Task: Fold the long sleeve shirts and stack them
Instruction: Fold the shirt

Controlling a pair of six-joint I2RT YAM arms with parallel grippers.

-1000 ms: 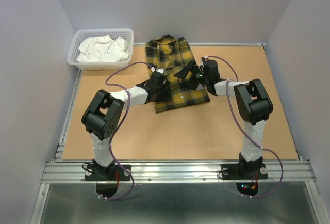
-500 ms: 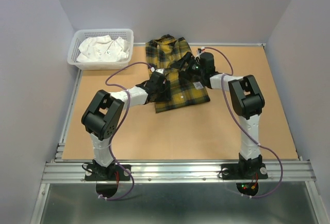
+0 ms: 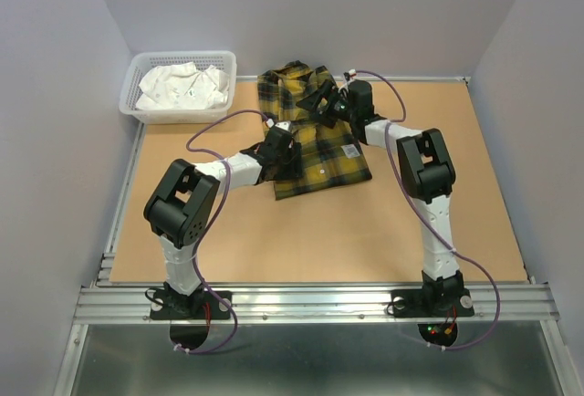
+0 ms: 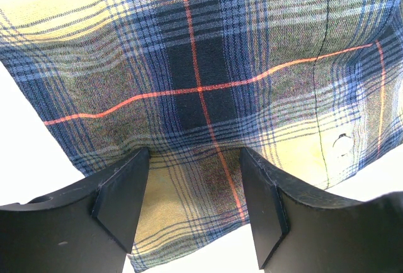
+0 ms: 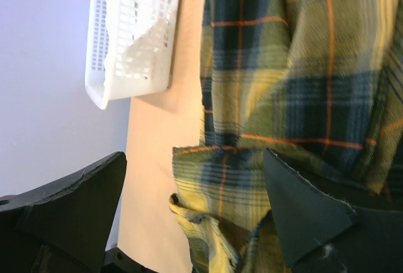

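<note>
I find the yellow flannel shirt with navy plaid (image 3: 328,163) at the tan table's (image 3: 274,241) far centre, long axis running away from the bases. Left gripper (image 4: 195,166) spread over its left edge. Right gripper (image 5: 195,166) agape, empty, nearer the collar end.

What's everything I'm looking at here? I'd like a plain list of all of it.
shirt: one, yellow plaid with dark bands and thin red lines, lying at the far middle of the table
basket: one, white, at the far left corner
cloth: white, bundled inside the basket; count cannot be told
table: one, brown top
left arm: one, white and black, reaching to the shirt's left side
right arm: one, white and black, reaching to the shirt's far part
left gripper: one, black, open, close over the shirt
right gripper: one, black, open, above the shirt
</note>
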